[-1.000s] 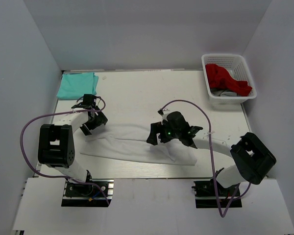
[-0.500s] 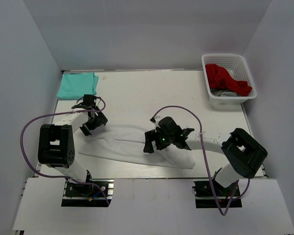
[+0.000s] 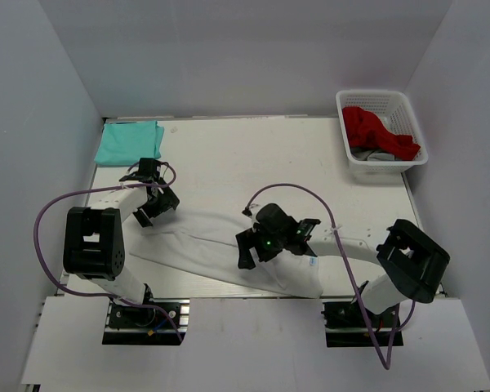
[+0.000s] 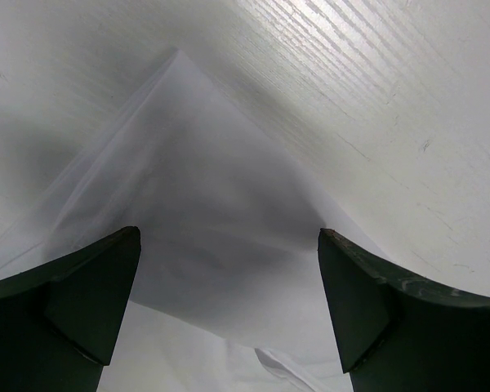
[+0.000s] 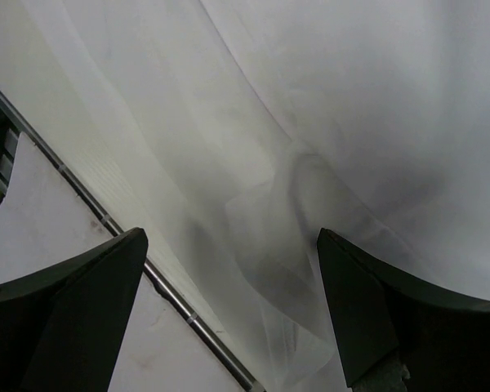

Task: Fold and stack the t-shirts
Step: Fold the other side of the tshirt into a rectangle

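1. The table (image 3: 253, 155) carries everything. The white t-shirt (image 3: 198, 245) is the landmark here.
2. The white t-shirt lies as a long flattened band. Its long axis runs left to right, and its right end slants toward the table's near edge.
3. The mint-teal t-shirt (image 3: 129, 140) sits folded well beyond the white t-shirt's left end, on the far side and apart from it.
4. A white basket (image 3: 372, 93) holding a red cloth (image 3: 376, 129) stands well beyond the white t-shirt's right end.
5. The right gripper (image 3: 247, 249) hangs over the white t-shirt right of its middle, by the near hem. Its wrist view shows the jaws spread wide over thin cloth with nothing pinched. Whether the tips touch the cloth cannot be told.
6. The left gripper (image 3: 153, 211) is at the white t-shirt's far left corner. Its jaws are equally wide, and the corner's point lies just ahead of and between them, ungrasped.
7. Each arm is nearest its own part of the band, so closing on cloth looks like the next need.
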You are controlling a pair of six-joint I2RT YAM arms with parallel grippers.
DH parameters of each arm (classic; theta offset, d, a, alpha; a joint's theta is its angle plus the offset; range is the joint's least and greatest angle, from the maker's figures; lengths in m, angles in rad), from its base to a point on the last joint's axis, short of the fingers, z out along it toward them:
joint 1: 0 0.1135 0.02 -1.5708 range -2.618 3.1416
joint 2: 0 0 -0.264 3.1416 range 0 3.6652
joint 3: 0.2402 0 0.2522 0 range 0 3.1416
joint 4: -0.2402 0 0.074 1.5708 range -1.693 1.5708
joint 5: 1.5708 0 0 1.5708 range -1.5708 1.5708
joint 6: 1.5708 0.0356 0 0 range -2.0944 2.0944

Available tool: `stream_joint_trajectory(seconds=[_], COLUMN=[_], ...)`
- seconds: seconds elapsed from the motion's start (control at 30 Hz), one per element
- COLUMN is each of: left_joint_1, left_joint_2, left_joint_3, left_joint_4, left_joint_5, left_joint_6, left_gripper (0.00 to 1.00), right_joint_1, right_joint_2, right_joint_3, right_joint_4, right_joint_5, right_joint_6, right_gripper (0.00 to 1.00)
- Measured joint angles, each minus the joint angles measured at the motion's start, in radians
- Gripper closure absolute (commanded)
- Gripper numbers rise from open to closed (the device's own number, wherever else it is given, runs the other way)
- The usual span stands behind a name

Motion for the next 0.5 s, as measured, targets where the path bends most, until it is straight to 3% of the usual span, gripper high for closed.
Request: stream_joint_trajectory(seconds=[0.27, 0.5], left_joint_1=[0.000, 0.003], left_joint_2=[0.000, 0.000], left_joint_3=[0.000, 0.000], left_joint_4=[0.000, -0.001], left_joint_5=[0.000, -0.004], left_joint_6=[0.001, 0.000], left_gripper=[0.00, 0.00], right_joint_1=[0.078, 0.103], right_joint_2=[-0.003, -0.040], right_joint_3=[0.044, 0.052], right_joint_4=[-0.074, -0.181], right_joint_5=[0.051, 0.248], right_joint_6=[0.000, 0.090], right_gripper=[0.10, 0.10])
